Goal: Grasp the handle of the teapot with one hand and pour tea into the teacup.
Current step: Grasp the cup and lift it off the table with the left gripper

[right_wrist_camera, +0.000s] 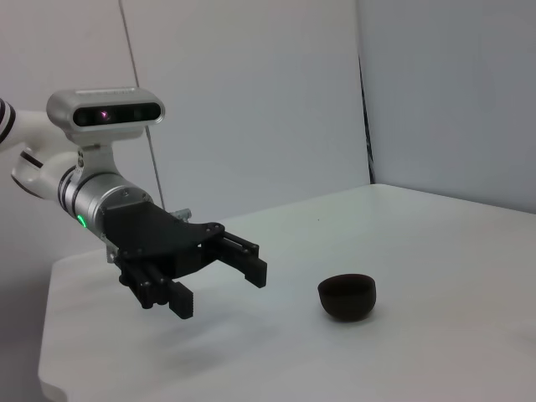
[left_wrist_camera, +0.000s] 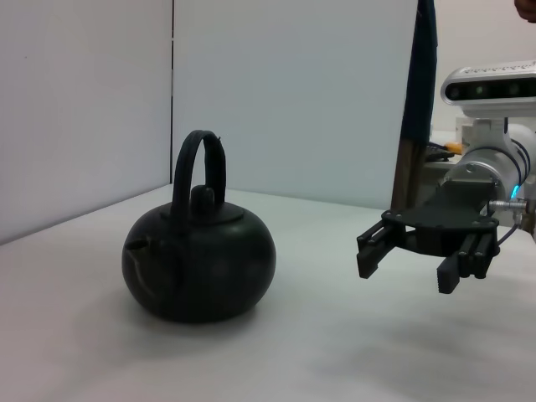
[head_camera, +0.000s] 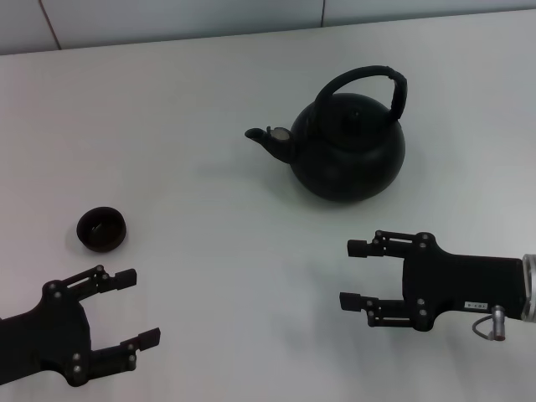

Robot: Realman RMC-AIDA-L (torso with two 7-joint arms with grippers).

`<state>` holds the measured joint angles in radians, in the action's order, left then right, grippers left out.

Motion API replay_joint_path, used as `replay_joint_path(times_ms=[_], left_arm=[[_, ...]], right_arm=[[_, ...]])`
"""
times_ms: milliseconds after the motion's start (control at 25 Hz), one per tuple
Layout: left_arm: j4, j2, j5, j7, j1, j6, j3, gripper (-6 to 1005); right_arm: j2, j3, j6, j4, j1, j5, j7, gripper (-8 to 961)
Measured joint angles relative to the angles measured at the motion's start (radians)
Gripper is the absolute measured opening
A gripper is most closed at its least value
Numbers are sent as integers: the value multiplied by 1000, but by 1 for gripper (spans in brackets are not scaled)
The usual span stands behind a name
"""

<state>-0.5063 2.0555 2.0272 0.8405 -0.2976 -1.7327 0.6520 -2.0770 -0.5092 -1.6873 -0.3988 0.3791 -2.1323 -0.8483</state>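
The black teapot (head_camera: 347, 151) stands upright on the white table, right of centre, its spout pointing left. Its arched handle (head_camera: 368, 77) rises over the lid, with nothing touching it. The small dark teacup (head_camera: 102, 229) sits at the left, well apart from the pot. My right gripper (head_camera: 353, 275) hovers open in front of the teapot, empty. At the lower left, my left gripper (head_camera: 138, 307) is open just in front of the cup. The left wrist view shows the teapot (left_wrist_camera: 201, 260) and the right gripper (left_wrist_camera: 406, 268). The right wrist view shows the teacup (right_wrist_camera: 347, 296) and the left gripper (right_wrist_camera: 218, 289). Any tea is hidden.
The white table (head_camera: 209, 109) ends at a pale wall (head_camera: 167, 17) behind the teapot. A side edge of the table (right_wrist_camera: 50, 335) lies near the left arm. A dark post (left_wrist_camera: 414, 126) stands behind the right arm.
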Motion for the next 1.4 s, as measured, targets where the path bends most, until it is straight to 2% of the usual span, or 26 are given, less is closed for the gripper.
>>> replay_joint_path(times_ms=[1080,1160,1400], left_arm=[[8,2,-3,0,-4,-4,-13,780],[11,3,-8,0,-3,2,-39,779],[44,10,-10,-7,5,40,-238,774]], right_arm=[[0,0,1,0,1,0,-1,726],[0,0,1,0,1,0,-2,726],[0,0,2,0,1,0,-4,725]])
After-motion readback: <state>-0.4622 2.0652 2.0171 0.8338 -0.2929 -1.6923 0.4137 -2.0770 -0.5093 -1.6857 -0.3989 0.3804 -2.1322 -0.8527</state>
